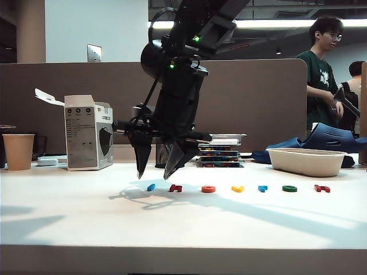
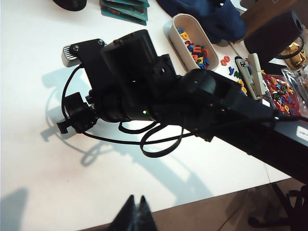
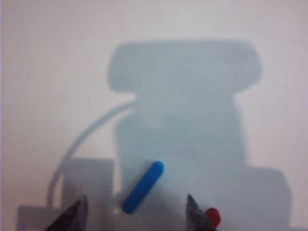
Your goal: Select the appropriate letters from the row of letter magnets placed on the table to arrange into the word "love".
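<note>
The right claw (image 1: 155,171) hangs wide open just above the white matte desk (image 1: 86,223), holding nothing. The small blue straight plastic bar magnet (image 3: 143,186) lies flat between its two tips, at the left end of the row. To grip it well, I think the claw should go down straight and close across the narrow side. The left claw (image 2: 136,211) is pressed closed and empty, apart from the row.

Seven coloured letters (image 1: 236,188) in a row
</note>
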You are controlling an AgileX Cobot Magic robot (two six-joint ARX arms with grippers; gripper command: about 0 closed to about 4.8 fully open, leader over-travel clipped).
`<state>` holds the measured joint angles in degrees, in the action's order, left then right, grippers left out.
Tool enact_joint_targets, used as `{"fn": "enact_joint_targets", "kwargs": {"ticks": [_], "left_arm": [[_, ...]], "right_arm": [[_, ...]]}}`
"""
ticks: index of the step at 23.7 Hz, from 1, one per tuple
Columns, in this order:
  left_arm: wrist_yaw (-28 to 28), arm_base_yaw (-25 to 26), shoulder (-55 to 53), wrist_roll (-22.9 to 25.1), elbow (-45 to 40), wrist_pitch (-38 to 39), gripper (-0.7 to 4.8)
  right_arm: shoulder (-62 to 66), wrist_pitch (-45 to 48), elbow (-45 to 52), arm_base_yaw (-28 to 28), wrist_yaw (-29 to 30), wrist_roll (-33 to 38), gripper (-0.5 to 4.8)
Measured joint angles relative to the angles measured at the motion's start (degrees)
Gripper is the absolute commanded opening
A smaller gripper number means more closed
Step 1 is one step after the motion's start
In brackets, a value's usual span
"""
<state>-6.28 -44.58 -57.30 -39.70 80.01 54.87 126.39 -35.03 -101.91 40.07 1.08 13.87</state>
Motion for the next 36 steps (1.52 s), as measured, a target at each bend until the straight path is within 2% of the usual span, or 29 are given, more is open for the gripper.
{"fn": "enact_joint_targets", "kwargs": {"ticks": [19,20,21,24,27,30,34,36], "left_arm": [[-0.02,0.02,0.0,0.02,0.0,0.0,-0.05],[-0.02,0.0,0.0,0.02,0.0,0.0,-0.05],[-0.02,0.02,0.0,0.02,0.0,0.0,-0.05],[-0.02,0.0,0.0,0.02,0.0,0.0,-0.05],[-0.02,0.02,0.0,0.0,0.0,0.0,-0.05],[-0.02,0.02,0.0,0.02,0.0,0.0,-0.05],[-0.02,0.02,0.0,0.02,0.0,0.0,-0.05],[-0.02,0.02,0.0,0.02,0.0,0.0,-0.05]], "right_arm": [[2.56,2.16,-0.42,0.5,0.0,0.02,2.5],[2.62,2.08,-0.5,0.72,-0.02,0.0,2.38],[2.64,1.99,-0.5,0.83,-0.02,0.0,2.03],[2.64,1.33,-0.5,1.53,-0.13,-0.02,1.93],[2.64,1.29,-0.52,1.81,-0.11,0.0,1.49],[2.64,1.11,-0.52,1.68,-0.07,0.0,1.38],[2.64,0.94,-0.5,1.53,-1.62,0.02,0.61],[2.64,0.63,-0.5,1.49,-2.47,0.0,0.39]]}}
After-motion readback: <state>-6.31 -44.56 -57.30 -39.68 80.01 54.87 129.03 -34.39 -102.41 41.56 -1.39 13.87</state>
